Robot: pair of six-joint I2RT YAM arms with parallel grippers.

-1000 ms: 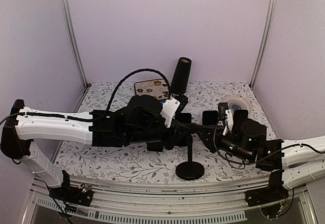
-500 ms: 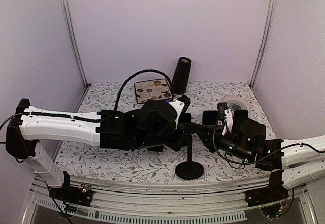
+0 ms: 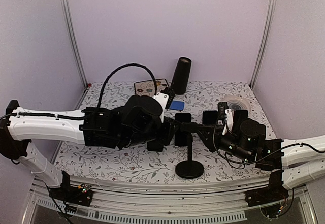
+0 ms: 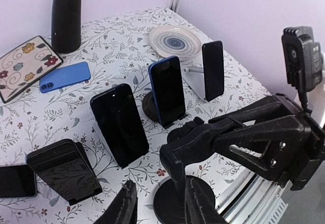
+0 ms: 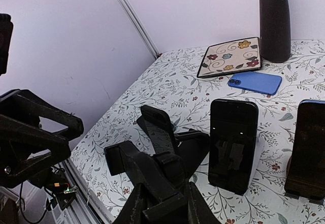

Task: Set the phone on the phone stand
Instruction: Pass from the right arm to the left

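left gripper (image 4: 161, 186) narrowly parted, empty; right gripper (image 5: 165, 198) clamps the phone stand (image 3: 189, 169). the far blue phone (image 4: 65, 76) lies flat and may slip when pinched.

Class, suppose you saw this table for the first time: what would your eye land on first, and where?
The left arm and right arm meet mid-table over a black phone stand near the front edge, the right gripper clamped on its top. Behind it three phones stand upright, and a blue phone lies flat by the floral tile at the back.
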